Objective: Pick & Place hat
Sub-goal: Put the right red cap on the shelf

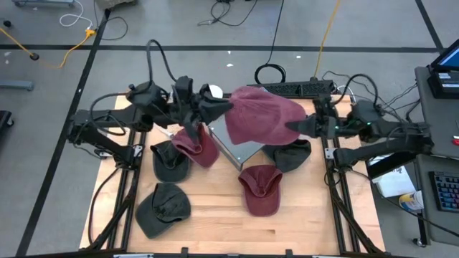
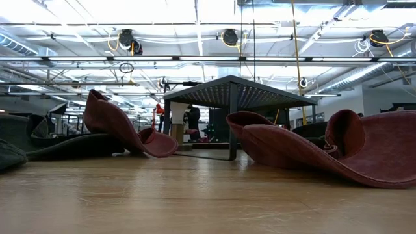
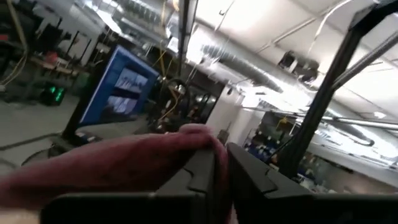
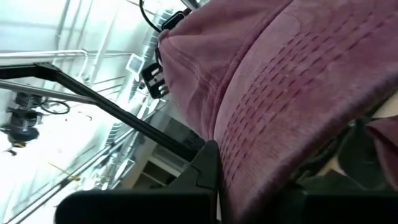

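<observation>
One maroon cap [image 1: 264,115] is suspended above the table's centre stand [image 1: 240,152]. The left gripper [image 1: 224,107] and right gripper [image 1: 295,127] each clamp one edge. On the table [image 1: 215,215] lie two maroon caps and three dark caps.

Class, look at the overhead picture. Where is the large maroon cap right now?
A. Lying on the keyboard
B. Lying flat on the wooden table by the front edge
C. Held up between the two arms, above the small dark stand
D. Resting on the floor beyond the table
C. The large maroon cap hangs between the left gripper and the right gripper, one at each side, over the small dark stand.
</observation>
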